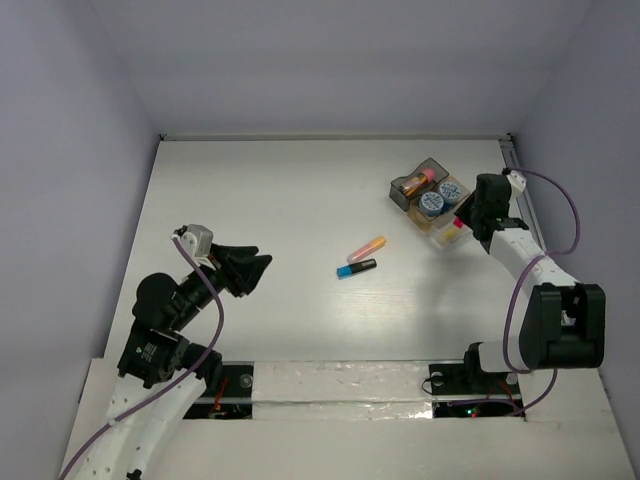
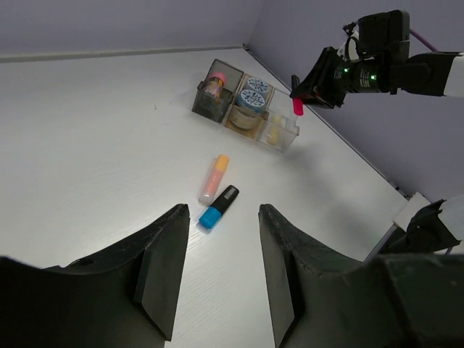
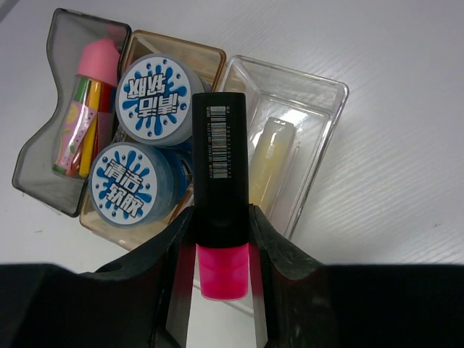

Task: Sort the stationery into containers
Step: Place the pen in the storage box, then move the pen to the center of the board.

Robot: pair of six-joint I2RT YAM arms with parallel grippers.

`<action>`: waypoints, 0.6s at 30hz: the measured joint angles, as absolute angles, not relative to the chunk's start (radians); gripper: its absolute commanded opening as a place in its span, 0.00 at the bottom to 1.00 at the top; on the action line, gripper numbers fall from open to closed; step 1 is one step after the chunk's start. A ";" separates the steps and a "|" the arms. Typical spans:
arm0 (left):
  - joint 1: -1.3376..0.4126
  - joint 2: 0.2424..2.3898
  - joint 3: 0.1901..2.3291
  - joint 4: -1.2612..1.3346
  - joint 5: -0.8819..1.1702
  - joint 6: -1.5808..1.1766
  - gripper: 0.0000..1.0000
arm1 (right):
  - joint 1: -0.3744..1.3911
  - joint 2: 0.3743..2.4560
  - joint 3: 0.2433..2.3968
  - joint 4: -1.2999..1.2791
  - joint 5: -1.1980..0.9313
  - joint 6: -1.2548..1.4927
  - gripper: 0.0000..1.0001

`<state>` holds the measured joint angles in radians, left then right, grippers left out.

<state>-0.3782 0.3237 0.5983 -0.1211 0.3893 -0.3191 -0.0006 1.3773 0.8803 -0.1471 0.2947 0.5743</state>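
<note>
Pink-black highlighter [image 3: 219, 145] clamped in right gripper [image 3: 221, 226], above wall btwn amber tray [image 3: 181, 41] & clear tray [image 3: 322, 98]; release now cd hit rolls [image 3: 154, 98].

Pink-and-black highlighter [image 3: 220, 145], blue-white rolls [image 3: 154, 101]

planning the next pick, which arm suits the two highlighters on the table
Left: the left pincer is open, facing the orange highlighter and blue highlighter; the right pincer holds the pink highlighter.

Left arm folded, lower left; left gripper [image 1: 258, 275] jaws apart, empty. Right arm stretched to upper right; right gripper [image 1: 463, 222] jaws clamping pink-black highlighter [image 3: 219, 167].
</note>
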 measured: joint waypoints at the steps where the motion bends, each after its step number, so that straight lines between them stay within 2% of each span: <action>1: -0.378 0.323 0.598 -0.121 0.389 -0.319 0.40 | -0.002 1.381 0.880 -0.145 0.290 0.577 0.15; 3: -0.378 0.322 0.598 -0.119 0.389 -0.319 0.40 | -0.006 1.392 0.880 -0.138 0.287 0.579 0.20; 4: -0.378 0.322 0.598 -0.119 0.389 -0.319 0.40 | -0.007 1.401 0.879 -0.133 0.287 0.580 0.25; 9: -0.378 0.322 0.598 -0.118 0.389 -0.319 0.40 | -0.009 1.437 0.866 -0.119 0.280 0.588 0.37; 10: -0.378 0.322 0.598 -0.118 0.389 -0.319 0.40 | -0.010 1.441 0.864 -0.117 0.280 0.593 0.48; 11: -0.378 0.321 0.598 -0.117 0.389 -0.319 0.40 | -0.010 1.443 0.861 -0.115 0.280 0.598 0.54; 12: -0.378 0.320 0.598 -0.117 0.389 -0.319 0.40 | -0.011 1.443 0.858 -0.115 0.279 0.601 0.56; 13: -0.378 0.319 0.598 -0.117 0.389 -0.319 0.40 | -0.012 1.443 0.856 -0.113 0.280 0.599 0.62; 16: -0.378 0.316 0.598 -0.116 0.389 -0.319 0.40 | -0.012 1.442 0.855 -0.111 0.278 0.601 0.69; 18: -0.378 0.316 0.598 -0.117 0.389 -0.319 0.40 | -0.013 1.438 0.855 -0.111 0.270 0.598 0.70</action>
